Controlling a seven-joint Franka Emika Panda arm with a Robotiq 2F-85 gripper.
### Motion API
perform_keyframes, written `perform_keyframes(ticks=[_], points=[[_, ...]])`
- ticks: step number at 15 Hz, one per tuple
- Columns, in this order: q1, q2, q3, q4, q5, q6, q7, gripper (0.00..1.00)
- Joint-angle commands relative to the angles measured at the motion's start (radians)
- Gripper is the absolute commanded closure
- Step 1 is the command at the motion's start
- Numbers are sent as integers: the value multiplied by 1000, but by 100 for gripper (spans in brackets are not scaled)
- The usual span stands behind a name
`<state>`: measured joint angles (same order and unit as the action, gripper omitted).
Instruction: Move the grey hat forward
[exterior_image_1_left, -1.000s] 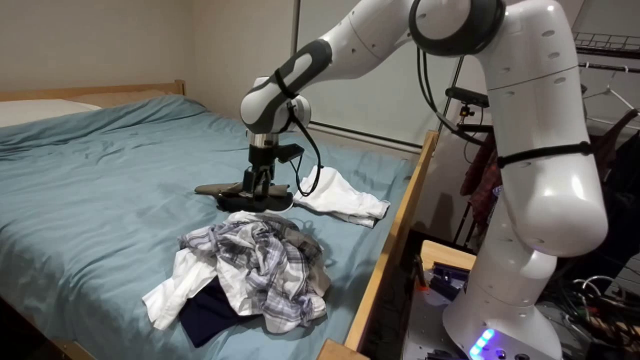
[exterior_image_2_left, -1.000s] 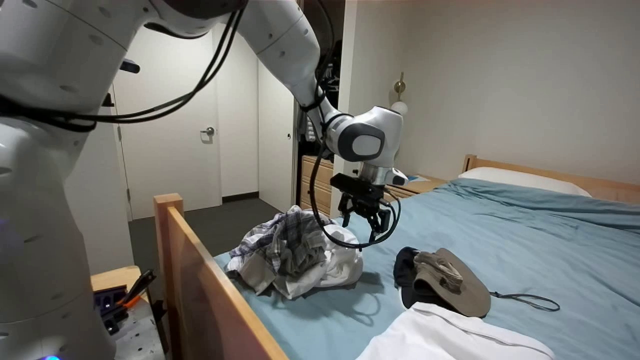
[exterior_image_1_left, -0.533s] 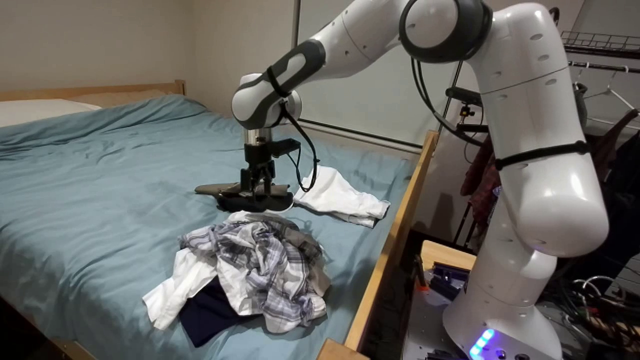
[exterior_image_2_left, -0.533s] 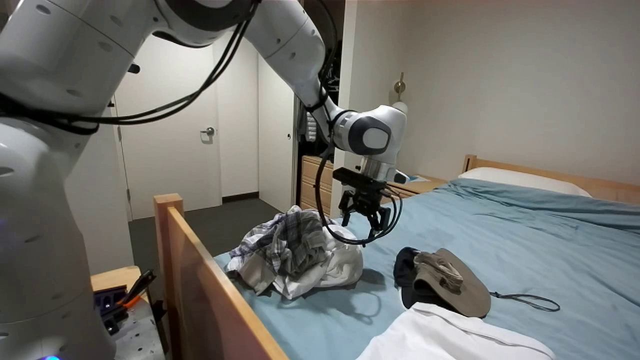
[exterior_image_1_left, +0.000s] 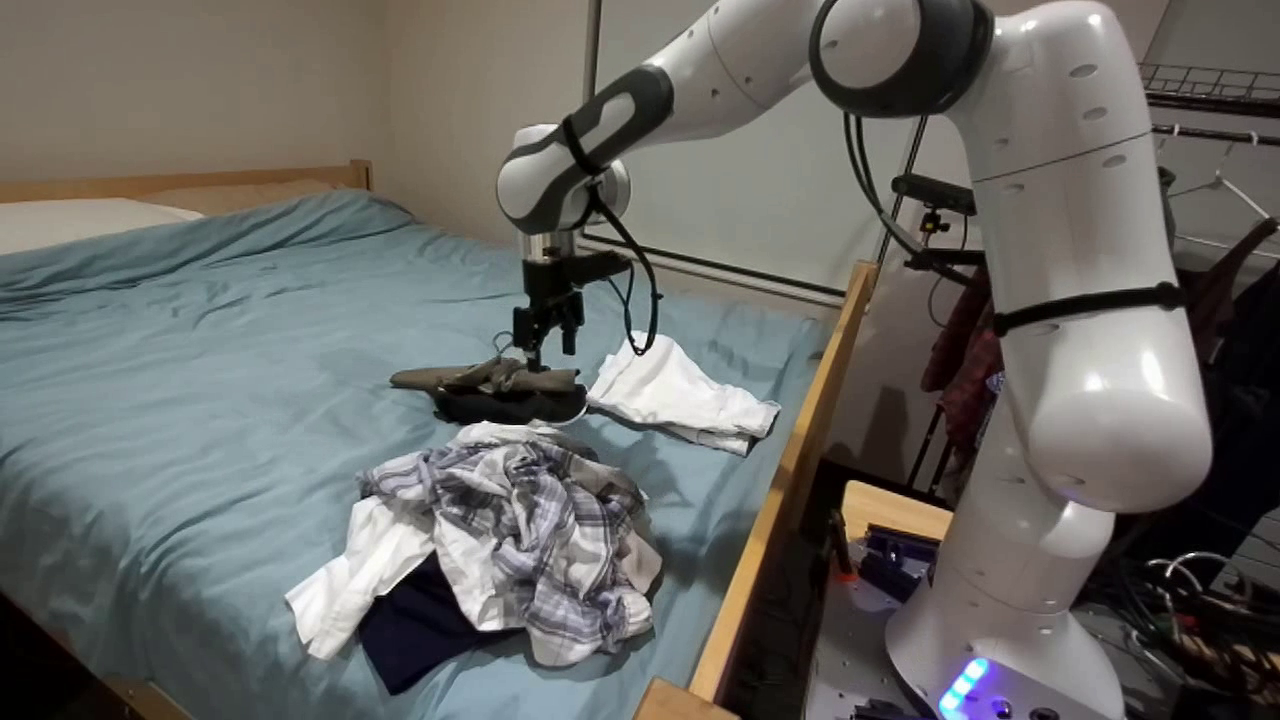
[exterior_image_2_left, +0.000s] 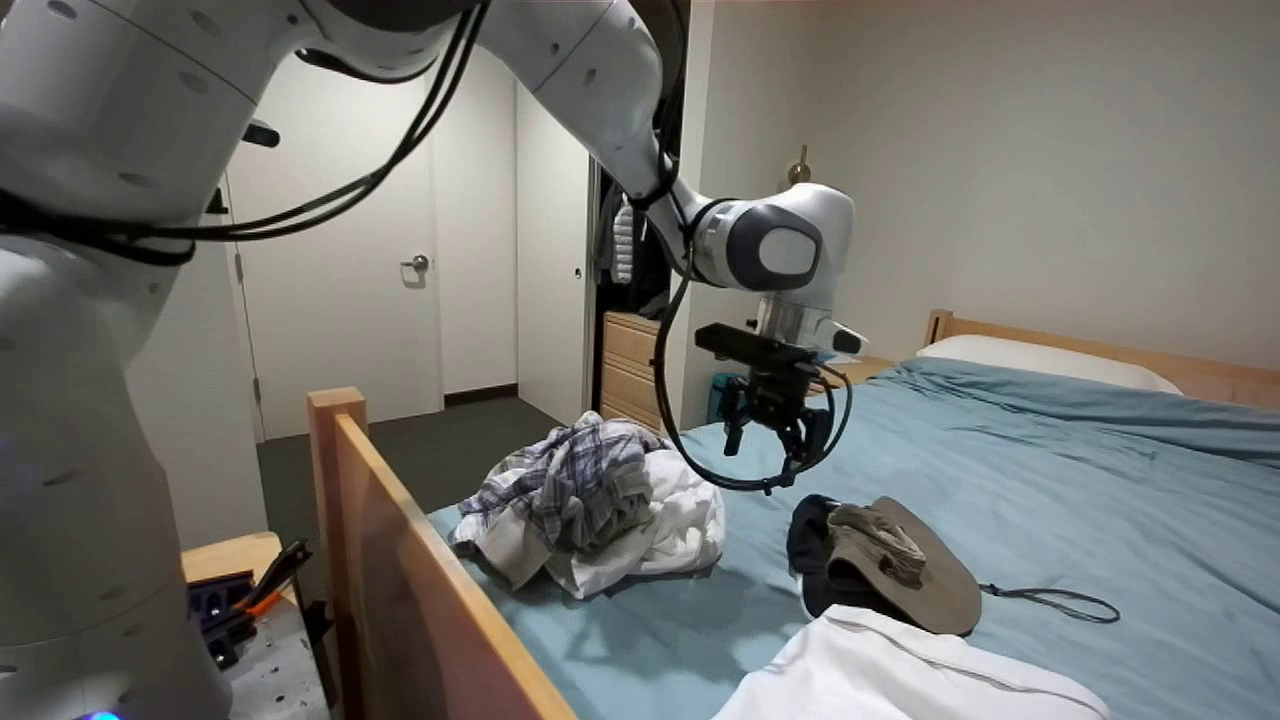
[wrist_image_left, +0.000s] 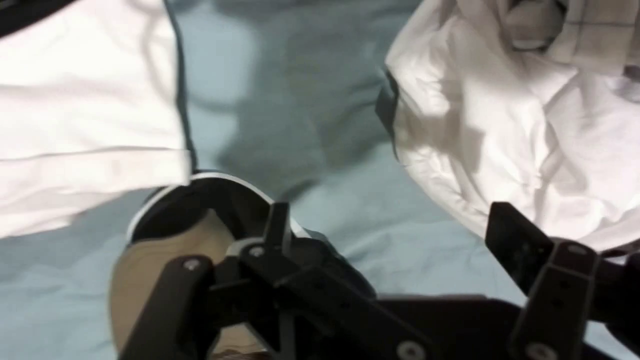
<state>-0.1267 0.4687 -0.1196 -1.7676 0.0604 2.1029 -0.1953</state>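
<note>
The grey-brown brimmed hat lies on the bed, partly on top of a black cap (exterior_image_2_left: 808, 535). The hat shows in both exterior views (exterior_image_1_left: 430, 378) (exterior_image_2_left: 935, 580), with its cord (exterior_image_2_left: 1060, 600) stretched out on the sheet. In the wrist view the hat (wrist_image_left: 150, 270) is at the lower left, partly hidden behind a finger. My gripper (wrist_image_left: 390, 215) is open, with wide-apart fingers and nothing between them. In exterior view 2 the gripper (exterior_image_1_left: 551, 352) (exterior_image_2_left: 760, 460) hangs above the bed, apart from the hat, between the hat and the clothes pile.
A pile of plaid and white clothes (exterior_image_1_left: 540, 520) lies beside the hats and also shows in the wrist view (wrist_image_left: 465, 115). A folded white garment (exterior_image_2_left: 900, 670) touches the hats' other side. The wooden footboard (exterior_image_1_left: 760, 540) stands between bed and robot base.
My gripper first shifts slightly, then rises and moves toward the folded white garment's side, rightward in both exterior views. The hats and clothes have not moved.
</note>
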Motion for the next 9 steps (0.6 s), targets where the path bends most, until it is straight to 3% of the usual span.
perform_keyframes(ticks=[1, 3, 9], points=[[-12, -34, -55, 31, -103, -112, 122, 0], [-28, -13, -60, 80, -120, -163, 113, 0], [-38, -14, -52, 74, -112, -105, 106, 0]])
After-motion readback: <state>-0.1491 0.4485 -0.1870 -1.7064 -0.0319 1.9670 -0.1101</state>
